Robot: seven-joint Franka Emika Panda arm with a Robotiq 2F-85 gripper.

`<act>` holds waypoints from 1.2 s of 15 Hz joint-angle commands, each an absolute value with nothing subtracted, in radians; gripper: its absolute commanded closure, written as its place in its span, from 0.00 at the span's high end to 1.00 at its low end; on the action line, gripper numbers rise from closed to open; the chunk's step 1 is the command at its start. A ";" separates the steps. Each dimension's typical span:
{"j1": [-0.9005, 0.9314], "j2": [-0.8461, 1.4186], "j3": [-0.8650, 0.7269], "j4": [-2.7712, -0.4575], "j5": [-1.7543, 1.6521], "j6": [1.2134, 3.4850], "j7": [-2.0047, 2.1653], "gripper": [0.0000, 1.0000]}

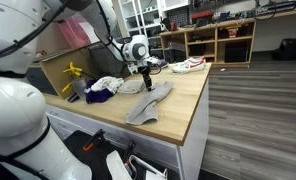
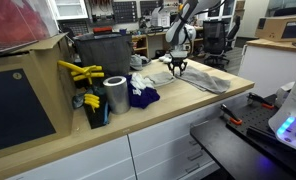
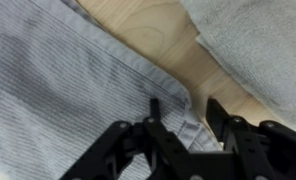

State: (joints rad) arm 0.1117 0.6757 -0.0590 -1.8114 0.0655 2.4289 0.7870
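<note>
Working at the hem of the striped grey cloth (image 3: 58, 90) on the worktop (image 1: 183, 100).
You had your gripper (image 3: 183, 108) down on the cloth's edge, jaws partway apart astride the hem; they were not yet pinching it. The cloth lay spread flat, just beside another grey cloth.

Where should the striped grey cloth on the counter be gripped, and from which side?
Probably at its stitched hem, from straight above. The striped grey cloth lies flat on the wooden counter, so only that thicker edge beside bare wood offers a pinch; the gripper hovers there.
</note>
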 commanded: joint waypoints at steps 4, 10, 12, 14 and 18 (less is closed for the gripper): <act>0.110 0.669 -0.069 -1.774 0.071 2.383 0.730 0.01; 0.107 0.634 -0.075 -1.778 0.064 2.370 0.653 0.02; 0.102 0.627 -0.073 -1.775 0.070 2.351 0.624 0.02; 0.102 0.622 -0.078 -1.776 0.067 2.337 0.611 0.02; 0.100 0.617 -0.081 -1.781 0.066 2.320 0.592 0.51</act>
